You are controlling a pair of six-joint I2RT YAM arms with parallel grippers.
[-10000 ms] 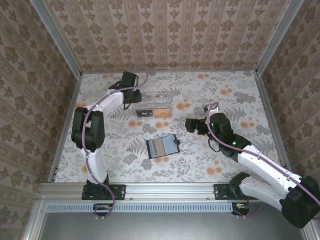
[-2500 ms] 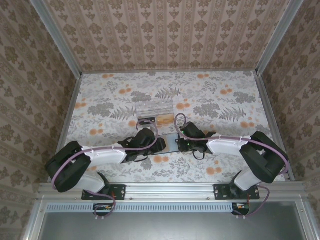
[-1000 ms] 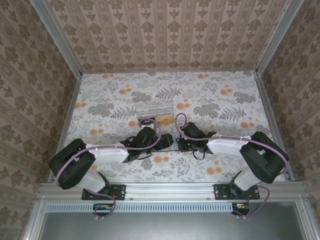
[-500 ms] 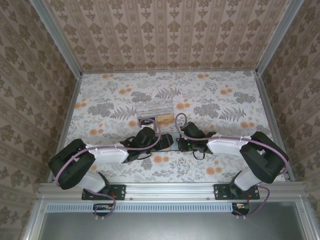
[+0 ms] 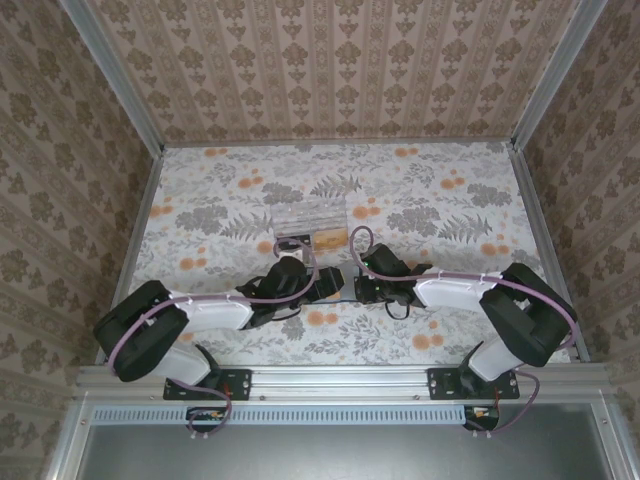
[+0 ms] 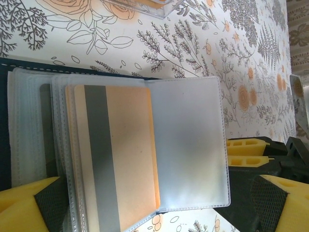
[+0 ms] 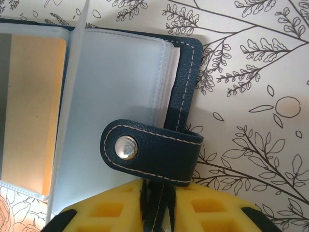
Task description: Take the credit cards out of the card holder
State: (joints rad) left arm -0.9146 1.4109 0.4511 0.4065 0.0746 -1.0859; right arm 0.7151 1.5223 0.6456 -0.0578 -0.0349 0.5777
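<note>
Currently, the card holder lies open on the floral table, between the two grippers. Left gripper: fingers spread wide, one on either side of the clear sleeves, closed on nothing. An orange-tan credit card sits in a sleeve between those fingers, grey stripe uppermost; any lettering cannot be made out. Right gripper: fingers close together, pinching the cover's dark stitched edge by the snap tab, with the holder's body just beyond the fingertips. A clear box stands farther beyond.

Card in holder on table
</note>
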